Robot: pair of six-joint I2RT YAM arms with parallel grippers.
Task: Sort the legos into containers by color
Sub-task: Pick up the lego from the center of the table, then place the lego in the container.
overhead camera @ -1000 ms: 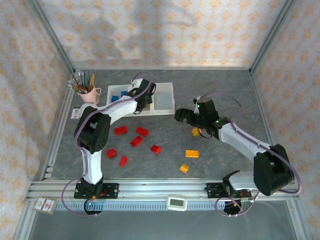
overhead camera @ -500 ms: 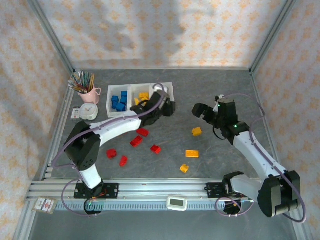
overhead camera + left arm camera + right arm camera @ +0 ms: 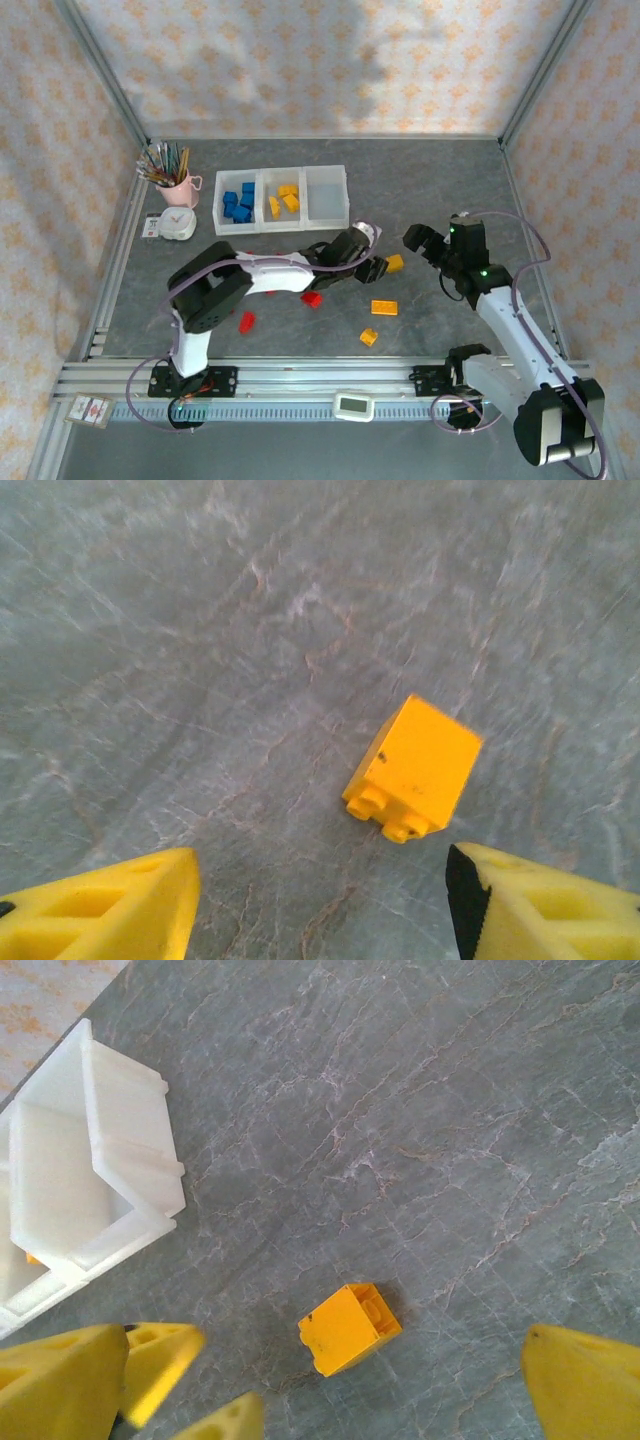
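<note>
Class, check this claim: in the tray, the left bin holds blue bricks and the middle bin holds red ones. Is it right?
Not quite: the middle bin holds yellow bricks, not red ones, as the top external view shows. The left bin does hold blue bricks.

Soft daylight; wall shadows; wrist views blurry
</note>
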